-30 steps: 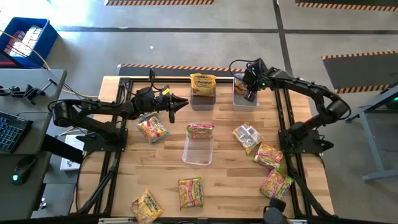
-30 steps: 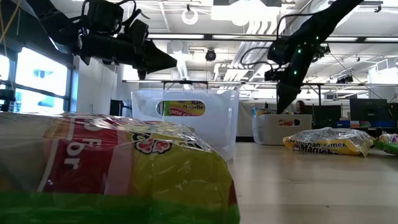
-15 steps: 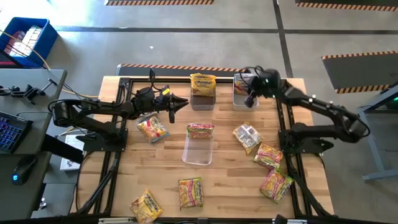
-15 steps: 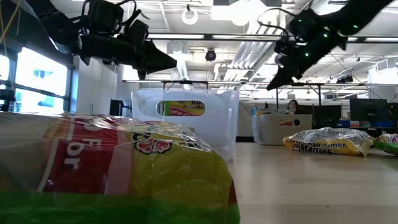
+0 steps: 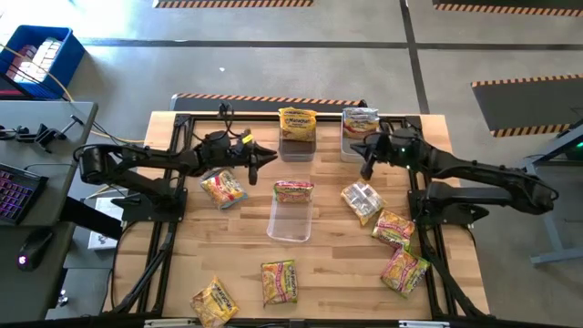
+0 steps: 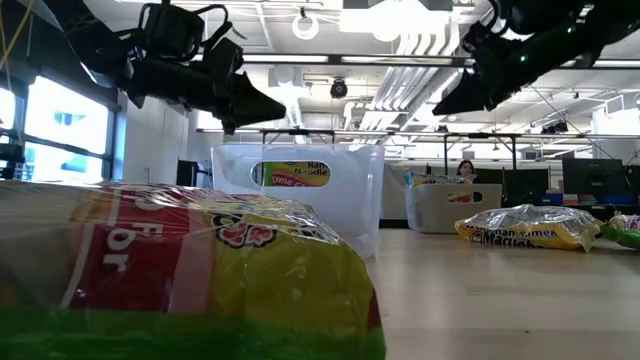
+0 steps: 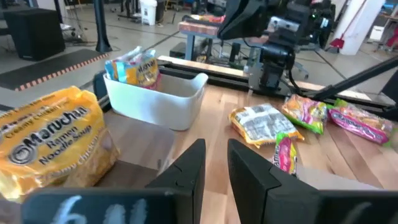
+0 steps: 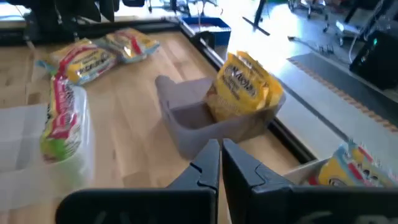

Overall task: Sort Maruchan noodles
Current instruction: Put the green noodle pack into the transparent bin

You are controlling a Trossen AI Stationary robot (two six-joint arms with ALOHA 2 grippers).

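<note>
Maruchan noodle packets lie scattered on the wooden table: a yellow-red one (image 5: 223,188), a silvery one (image 5: 362,200), and pink-green ones (image 5: 393,226). A yellow packet (image 5: 297,121) stands in the far middle bin (image 5: 297,146). Another (image 5: 362,118) lies in the far right bin (image 5: 359,144). A red-green packet (image 5: 293,191) rests on the far end of the clear bin (image 5: 291,219). My left gripper (image 5: 271,154) hovers left of the far middle bin, narrowly open and holding nothing (image 7: 216,146). My right gripper (image 5: 358,153) hovers just near of the far right bin, shut and holding nothing (image 8: 221,146).
Three more packets lie near the table's front edge (image 5: 280,281), (image 5: 214,301), (image 5: 404,269). A black frame (image 5: 182,123) rims the table. In the low view, one packet (image 6: 180,270) fills the foreground. Bare wood shows between the clear bin and the silvery packet.
My right gripper has drawn back from above the far right bin toward the table's near edge. It has tipped from pointing down to nearly level, facing the table's left. My left gripper has kept still.
</note>
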